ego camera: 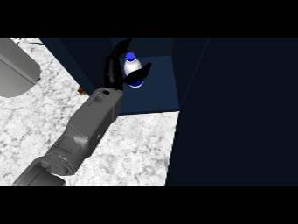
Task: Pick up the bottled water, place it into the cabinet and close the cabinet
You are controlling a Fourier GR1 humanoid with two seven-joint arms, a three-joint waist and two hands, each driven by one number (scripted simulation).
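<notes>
The bottled water [131, 64], white with a blue cap, stands upright inside the dark blue cabinet [152, 98], near its back. My left hand [114, 65] reaches into the cabinet from the lower left. Its fingers curve up along the bottle's left side. The thumb [140, 73] crosses the bottle's lower right. The cabinet door [241, 113] stands open as a wide dark panel at the right. My right hand does not show.
The marbled white counter [132, 148] runs under my left forearm [90, 127]. A large grey rounded shape [6, 65] fills the upper left corner. A small brown object [81, 90] peeks out beside the cabinet's left wall.
</notes>
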